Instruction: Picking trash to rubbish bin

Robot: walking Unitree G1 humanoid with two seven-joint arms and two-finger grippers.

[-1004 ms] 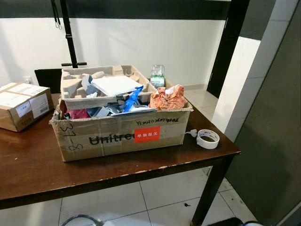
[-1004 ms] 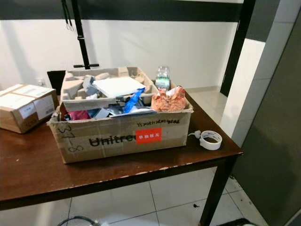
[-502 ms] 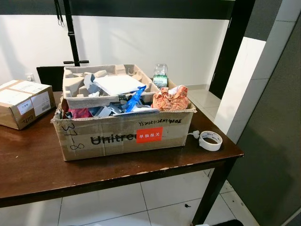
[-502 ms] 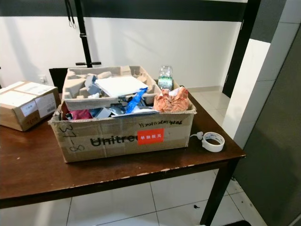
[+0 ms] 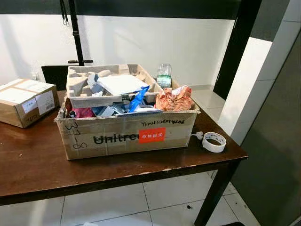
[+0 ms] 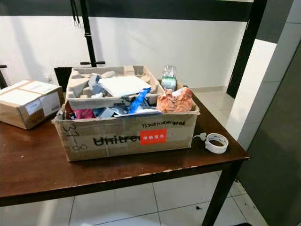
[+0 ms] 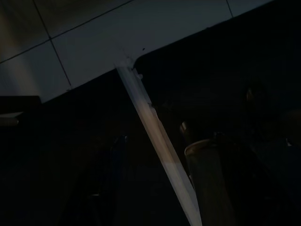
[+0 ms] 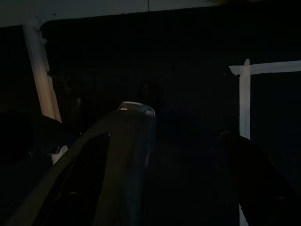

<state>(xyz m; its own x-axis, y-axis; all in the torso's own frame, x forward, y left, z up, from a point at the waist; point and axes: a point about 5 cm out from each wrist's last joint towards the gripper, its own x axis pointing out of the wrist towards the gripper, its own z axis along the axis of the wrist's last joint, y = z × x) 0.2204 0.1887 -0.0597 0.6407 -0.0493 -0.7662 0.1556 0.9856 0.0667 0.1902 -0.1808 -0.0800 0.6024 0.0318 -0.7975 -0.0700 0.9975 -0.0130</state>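
a: what sits on the surface (image 5: 33, 160)?

b: a dark brown wooden surface carries a big open cardboard box (image 5: 127, 134) printed "unitree" with a red label on its front; it is heaped with trash; a grey moulded pulp tray (image 5: 80, 87) lies across the back of it, a flat white sheet (image 5: 121, 84) rests on that tray, a blue wrapper (image 5: 136, 98) sticks up near the middle, and a crumpled orange-and-white paper (image 5: 175, 99) sits at the box's right corner; a clear plastic bottle (image 5: 164, 77) stands inside the box at its back right corner.

a: anything beside the box?

b: a roll of white tape (image 5: 214, 141) lies flat near the surface's right edge, just beside the box; a smaller sealed carton (image 5: 26, 101) sits well apart on the left; pale floor tiles (image 5: 117, 205) show beneath.

a: and the hands, how far open, holding what?

b: the left wrist view is very dark; the left hand (image 7: 207, 174) is a dim shape over shadow, with a pale strip of tape crossing; i cannot tell whether it is open or closed, nor that it touches anything; the right hand (image 8: 183, 155) shows two dark fingers (image 8: 122, 155) spread apart with a gap between them, parted and holding nothing; white tape lies in the gloom beyond.
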